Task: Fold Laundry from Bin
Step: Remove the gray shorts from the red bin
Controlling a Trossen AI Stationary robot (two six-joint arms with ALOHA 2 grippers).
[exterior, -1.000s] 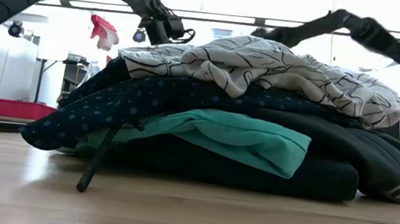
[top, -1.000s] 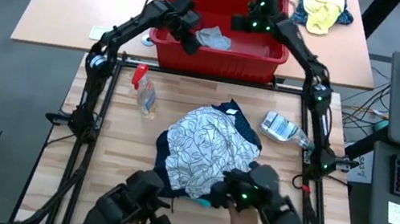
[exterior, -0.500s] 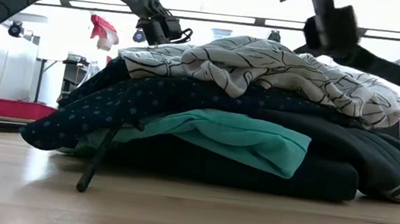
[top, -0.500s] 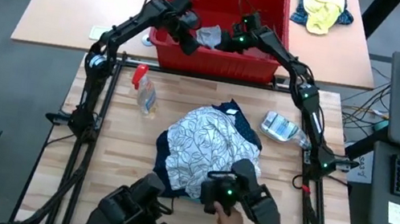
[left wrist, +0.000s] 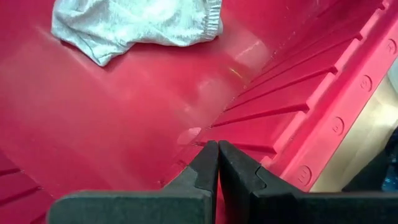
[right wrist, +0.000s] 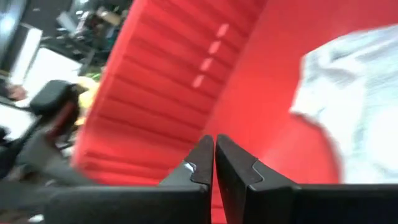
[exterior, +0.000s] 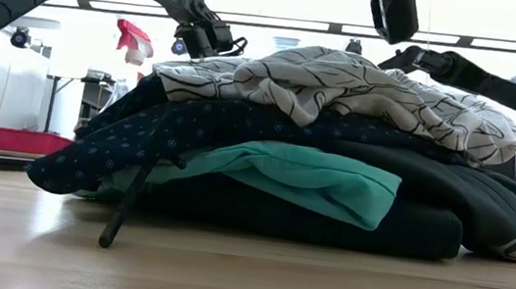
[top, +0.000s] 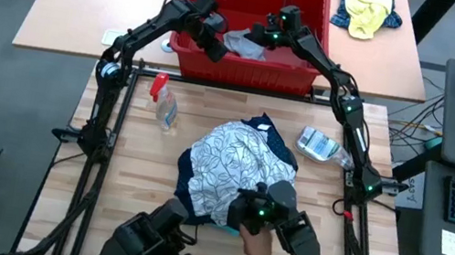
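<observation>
Right gripper [top: 259, 40] now farther left over the bin [top: 299, 61] beside light grey garment [top: 243, 45], fingers pressed together, empty.

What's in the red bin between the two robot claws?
In the high view, one light grey garment lies on the red bin floor between the left gripper and right gripper.

So the bin [top: 249, 66] is a red plastic tub with sloped, ribbed walls, sitting at 12 o'clock just past the far edge of the wooden table [top: 109, 173]. Only one piece is left inside, a crumpled light grey garment [top: 243, 44] on the bin floor. The rest of the laundry is a pile [top: 233, 179] mid-table: a white leaf-print piece [exterior: 344, 86] on top, then navy with tiny dots [exterior: 140, 140], turquoise [exterior: 313, 181], and black [exterior: 347, 225] at the bottom.
</observation>
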